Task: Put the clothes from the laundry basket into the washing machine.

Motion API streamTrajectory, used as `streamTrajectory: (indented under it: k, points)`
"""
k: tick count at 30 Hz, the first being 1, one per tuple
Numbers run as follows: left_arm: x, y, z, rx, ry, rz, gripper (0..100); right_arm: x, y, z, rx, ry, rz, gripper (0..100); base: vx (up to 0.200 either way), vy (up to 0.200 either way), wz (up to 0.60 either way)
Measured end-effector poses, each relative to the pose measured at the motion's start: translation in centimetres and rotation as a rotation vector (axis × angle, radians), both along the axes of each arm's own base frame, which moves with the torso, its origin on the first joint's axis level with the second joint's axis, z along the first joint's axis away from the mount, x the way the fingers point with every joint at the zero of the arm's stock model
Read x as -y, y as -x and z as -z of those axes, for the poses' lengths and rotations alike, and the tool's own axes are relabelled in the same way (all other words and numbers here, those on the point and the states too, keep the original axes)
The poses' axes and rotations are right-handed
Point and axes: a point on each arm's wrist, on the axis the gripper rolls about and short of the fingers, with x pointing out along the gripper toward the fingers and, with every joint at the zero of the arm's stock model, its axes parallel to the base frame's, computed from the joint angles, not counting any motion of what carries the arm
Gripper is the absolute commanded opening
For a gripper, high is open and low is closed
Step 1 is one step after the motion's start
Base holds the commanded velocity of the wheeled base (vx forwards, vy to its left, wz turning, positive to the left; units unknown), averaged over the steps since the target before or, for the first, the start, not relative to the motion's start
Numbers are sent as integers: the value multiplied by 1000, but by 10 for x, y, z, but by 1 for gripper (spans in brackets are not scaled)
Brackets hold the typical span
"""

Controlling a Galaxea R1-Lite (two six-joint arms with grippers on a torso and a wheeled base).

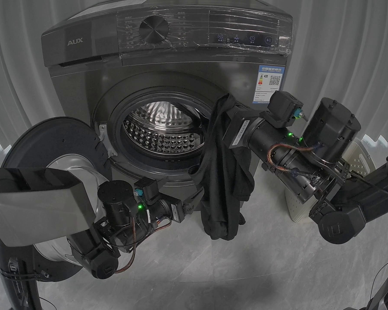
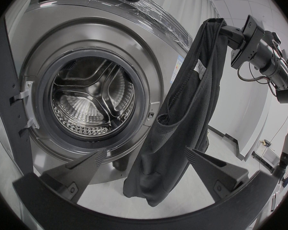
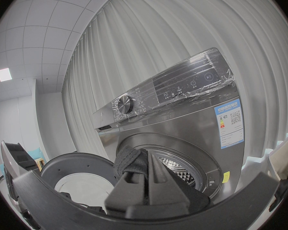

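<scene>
**Inspector:** Head view first.

**Assistant:** The washing machine (image 1: 168,87) has its door (image 1: 51,151) swung wide open on the robot's left of the opening, and the drum (image 1: 164,128) is exposed. The right gripper (image 1: 225,105) is level with the right rim of the machine's opening and is clamped on the top of a black garment (image 1: 222,164). The garment hangs straight down across the right part of the machine's front, past the opening's lower rim. The left gripper (image 1: 194,201) sits low before the machine, below the opening, just beside the garment's lower left edge. A white laundry basket (image 1: 355,158) stands at the machine's right side, partly hidden by the right arm.

**Inspector:** Left wrist view?

**Assistant:** The left gripper's fingers (image 2: 100,157) are spread wide and hold nothing. The garment hangs between them in front of the machine. I cannot tell whether it touches either finger.

**Inspector:** Right wrist view?

**Assistant:** The right gripper's fingers are pressed together on a bunched fold of the black fabric, in front of the machine's opening. The basket's perforated wall is at the machine's right.
</scene>
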Motion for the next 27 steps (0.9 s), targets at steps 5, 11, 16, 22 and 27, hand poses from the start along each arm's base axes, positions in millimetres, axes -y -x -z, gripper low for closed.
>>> streamTrajectory:
  k: [5,11,16,22,27]
  points:
    - [5,1,2,-2,0,29,100,0,-1,1,-3,3,1,0,0,0,0]
    - [10,2,8,-15,-8,83,100,0,-1,1,-2,3,0,0,0,0,0]
    - [14,-5,18,-16,-23,83,100,-1,-1,1,-3,4,0,0,0,0,0]
    - [15,-23,29,12,-48,54,100,-2,2,1,-3,4,-9,0,0,0,0]
    - [12,-46,36,50,-49,9,0,-4,5,1,-4,2,-20,0,0,0,0]
